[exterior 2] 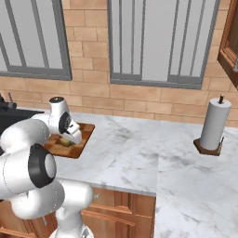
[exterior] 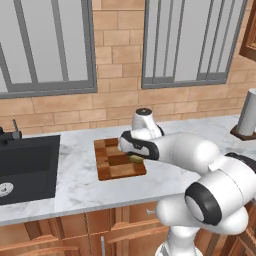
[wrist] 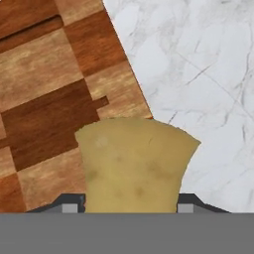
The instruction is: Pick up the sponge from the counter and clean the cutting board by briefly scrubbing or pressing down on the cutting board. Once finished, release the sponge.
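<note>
jaws clamped on the sponge [wrist: 133, 166], held over the cutting board [wrist: 54, 99] edge by the counter [wrist: 198, 64]

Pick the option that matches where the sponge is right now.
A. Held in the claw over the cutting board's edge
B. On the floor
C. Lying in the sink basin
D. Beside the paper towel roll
A: the hand view shows the sponge between the claw fingertips, over the cutting board edge and the counter.
</note>
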